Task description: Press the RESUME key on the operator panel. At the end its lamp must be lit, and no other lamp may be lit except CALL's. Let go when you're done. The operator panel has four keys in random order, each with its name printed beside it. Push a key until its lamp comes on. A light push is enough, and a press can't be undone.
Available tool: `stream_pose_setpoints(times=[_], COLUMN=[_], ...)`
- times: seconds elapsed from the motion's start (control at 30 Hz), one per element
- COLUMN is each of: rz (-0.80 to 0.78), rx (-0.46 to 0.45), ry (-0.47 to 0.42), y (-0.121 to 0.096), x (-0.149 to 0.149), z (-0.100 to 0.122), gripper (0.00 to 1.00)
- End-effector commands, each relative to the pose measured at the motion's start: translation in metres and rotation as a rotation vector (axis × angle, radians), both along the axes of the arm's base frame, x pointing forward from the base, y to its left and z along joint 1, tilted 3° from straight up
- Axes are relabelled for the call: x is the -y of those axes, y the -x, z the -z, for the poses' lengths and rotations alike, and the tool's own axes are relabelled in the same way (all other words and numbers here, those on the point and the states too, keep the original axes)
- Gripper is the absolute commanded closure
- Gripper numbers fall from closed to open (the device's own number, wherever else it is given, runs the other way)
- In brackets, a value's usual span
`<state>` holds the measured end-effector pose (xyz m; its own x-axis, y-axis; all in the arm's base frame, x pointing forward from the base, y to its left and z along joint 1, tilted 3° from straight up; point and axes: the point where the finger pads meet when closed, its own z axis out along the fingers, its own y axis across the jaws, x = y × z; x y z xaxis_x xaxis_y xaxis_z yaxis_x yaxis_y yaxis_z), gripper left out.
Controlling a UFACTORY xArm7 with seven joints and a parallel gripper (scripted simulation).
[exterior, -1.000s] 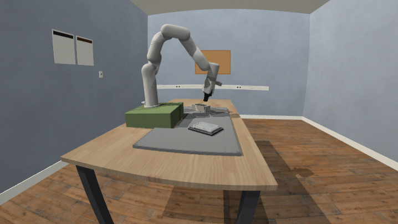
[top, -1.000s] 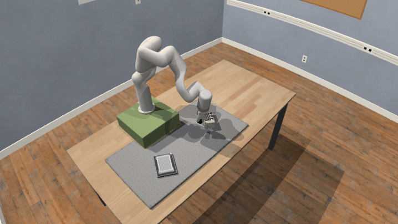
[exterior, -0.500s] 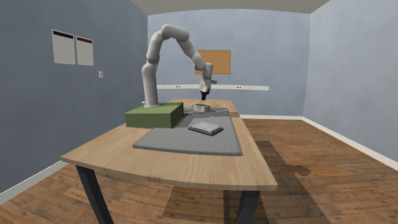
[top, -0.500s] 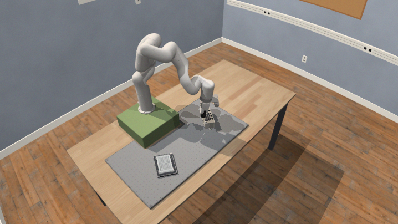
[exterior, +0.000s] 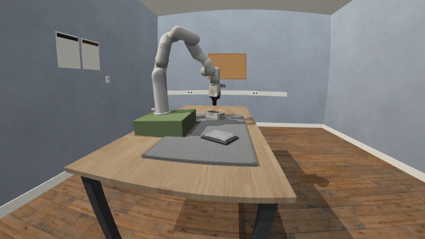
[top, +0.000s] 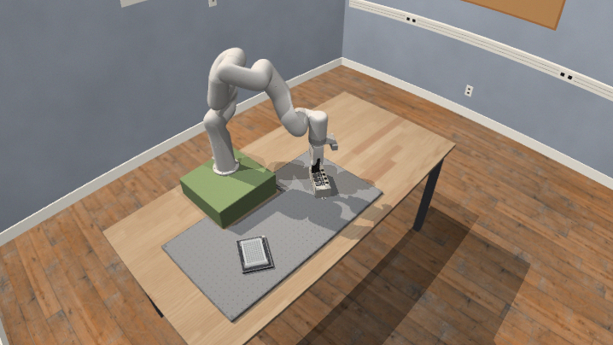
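Note:
The operator panel point(top: 321, 182) is a small pale box with a row of dark keys, lying on the grey mat point(top: 274, 223) near its far end. It also shows in the exterior view point(exterior: 214, 114). The key names are too small to read, and I see no lit lamp. My gripper point(top: 316, 164) is shut and empty, pointing straight down above the far end of the panel. In the exterior view the gripper point(exterior: 214, 102) hangs a short way above the panel, not touching it.
The arm stands on a green block point(top: 228, 187) left of the panel. A flat well plate in a dark frame point(top: 254, 253) lies on the mat nearer the front. The table edge runs right of the mat.

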<state>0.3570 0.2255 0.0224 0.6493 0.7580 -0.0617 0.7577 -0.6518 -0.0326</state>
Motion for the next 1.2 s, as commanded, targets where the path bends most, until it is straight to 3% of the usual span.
stream_pose_setpoints(times=[0.0, 0.23, 0.9, 1.17], rz=[-0.024, -0.024, -0.024, -0.024], rx=[0.03, 0.03, 0.029, 0.029], ry=[0.001, 0.001, 0.001, 0.001], y=[0.011, 0.012, 0.013, 0.013], x=[-0.023, -0.024, -0.023, -0.023], z=[-0.003, -0.003, 0.027, 0.027], gripper=[1.0, 1.0, 1.0, 1.0])
